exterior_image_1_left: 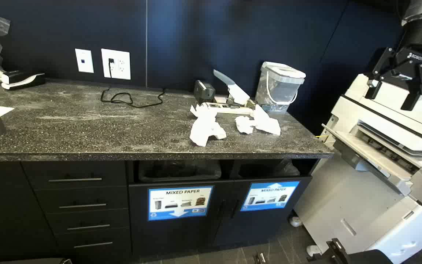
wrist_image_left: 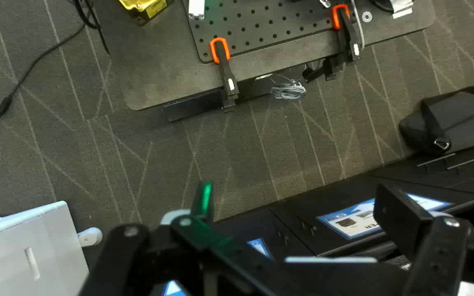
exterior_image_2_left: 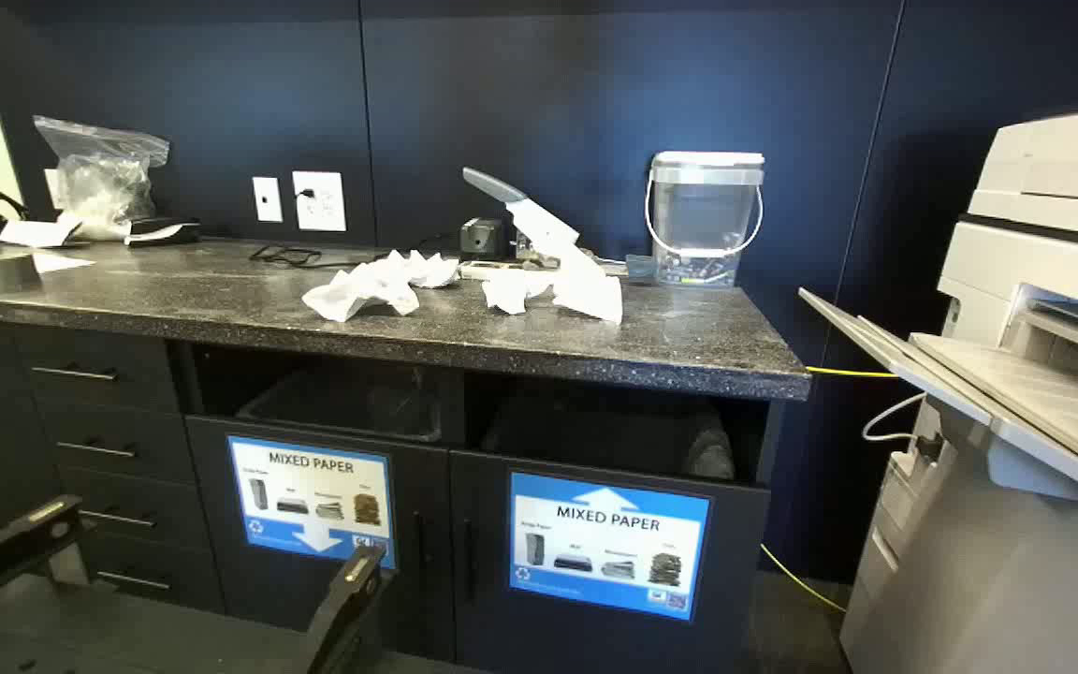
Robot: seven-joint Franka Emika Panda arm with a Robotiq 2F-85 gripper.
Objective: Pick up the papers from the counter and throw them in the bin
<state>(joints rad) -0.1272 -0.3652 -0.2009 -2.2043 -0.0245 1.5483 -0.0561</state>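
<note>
Several white crumpled papers lie on the dark speckled counter [exterior_image_1_left: 86, 128]. One paper [exterior_image_1_left: 205, 128] is left of two others, a small one [exterior_image_1_left: 245, 124] and a larger one [exterior_image_1_left: 267, 121]. They also show in an exterior view near the counter's front edge, as a left paper [exterior_image_2_left: 366, 290] and a right paper [exterior_image_2_left: 590, 290]. The bin [exterior_image_2_left: 614, 641] is the dark right-hand front below, with an open slot above its blue label. My gripper [exterior_image_1_left: 390, 96] is open and empty, high at the right and apart from the papers. Its spread fingers show in the wrist view [wrist_image_left: 300, 207].
A pale lidded bucket [exterior_image_1_left: 280, 86], a grey-and-white blade-like tool [exterior_image_1_left: 233, 88] and a black box [exterior_image_1_left: 204, 91] stand behind the papers. A black cable [exterior_image_1_left: 132, 104] lies further left. A white printer [exterior_image_1_left: 372, 205] stands at the right. A cart [wrist_image_left: 159, 74] with orange-tipped clamps shows below.
</note>
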